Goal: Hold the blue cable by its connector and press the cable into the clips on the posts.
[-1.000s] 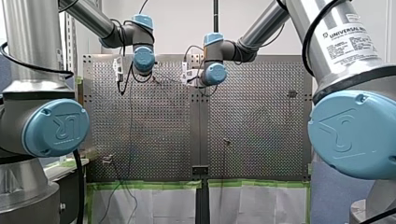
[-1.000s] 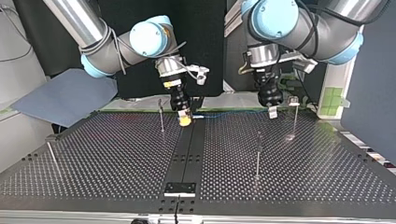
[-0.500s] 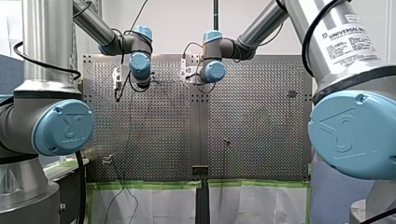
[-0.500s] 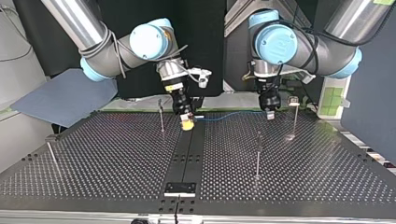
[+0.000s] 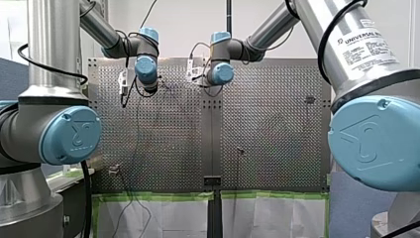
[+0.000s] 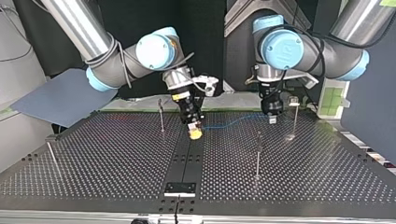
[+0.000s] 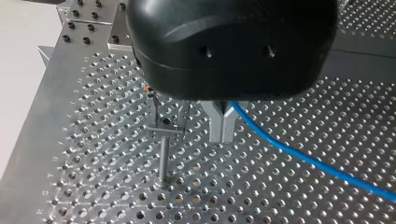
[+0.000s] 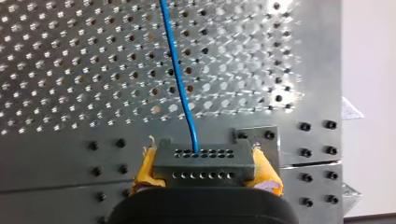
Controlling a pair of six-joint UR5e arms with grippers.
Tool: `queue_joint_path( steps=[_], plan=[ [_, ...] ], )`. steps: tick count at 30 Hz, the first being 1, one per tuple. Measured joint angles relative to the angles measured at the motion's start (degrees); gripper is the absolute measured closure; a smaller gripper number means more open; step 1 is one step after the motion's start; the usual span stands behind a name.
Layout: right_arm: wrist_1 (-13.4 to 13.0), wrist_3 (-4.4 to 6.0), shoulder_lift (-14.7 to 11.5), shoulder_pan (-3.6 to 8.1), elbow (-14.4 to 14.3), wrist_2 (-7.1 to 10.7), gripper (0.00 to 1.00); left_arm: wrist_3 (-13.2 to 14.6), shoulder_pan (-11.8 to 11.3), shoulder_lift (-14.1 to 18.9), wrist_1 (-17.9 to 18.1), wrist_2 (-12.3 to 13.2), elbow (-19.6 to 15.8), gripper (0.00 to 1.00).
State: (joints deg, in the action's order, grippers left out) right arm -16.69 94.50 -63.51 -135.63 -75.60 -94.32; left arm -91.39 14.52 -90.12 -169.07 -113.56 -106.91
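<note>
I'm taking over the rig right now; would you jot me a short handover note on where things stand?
My right gripper: shut on the grey connector, yellow pads either side.
My left gripper: shut on the blue cable, beside a post.
Done: cable held above the table between both grippers.
Left: that post's clip is empty, and I see no other clip holding it; press it into the clips.

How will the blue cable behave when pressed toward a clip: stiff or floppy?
Probably floppy: the cable runs in a wavy line between my right end effector and my left end effector. Likely light: it is thin against the connector. It may buckle unless kept taut.
</note>
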Motion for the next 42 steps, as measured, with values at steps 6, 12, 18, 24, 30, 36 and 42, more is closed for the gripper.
queue_joint_path(
  steps=[6,12,18,24,30,36,42],
  plan=[
    [0.91,0.43,1.24,0.04,1.60,0.41,1.00,-0.73,-0.14,0.00,-0.31,0.51,1.82,1.00],
    [1.11,0.92,1.69,0.42,2.14,0.50,1.00,-1.46,-0.67,-0.20,-1.05,0.38,3.07,1.00],
    [1.43,1.47,1.78,0.82,2.83,0.58,1.00,-1.33,-1.46,-1.83,-0.65,0.65,3.21,1.00],
    [1.79,1.55,1.93,1.09,3.13,0.81,1.00,-1.30,-2.27,-2.44,0.28,2.58,3.63,1.00],
    [1.77,1.51,2.50,1.06,3.30,1.53,1.00,-1.61,-3.07,-2.48,0.38,3.31,4.23,1.00],
    [1.74,1.29,3.50,1.01,4.00,1.87,1.00,-1.82,-4.21,-2.70,0.36,4.09,4.74,1.00],
    [1.77,1.43,3.69,1.25,5.36,2.01,1.00,-1.92,-4.74,-3.57,0.12,5.18,6.28,1.00]
  ],
)
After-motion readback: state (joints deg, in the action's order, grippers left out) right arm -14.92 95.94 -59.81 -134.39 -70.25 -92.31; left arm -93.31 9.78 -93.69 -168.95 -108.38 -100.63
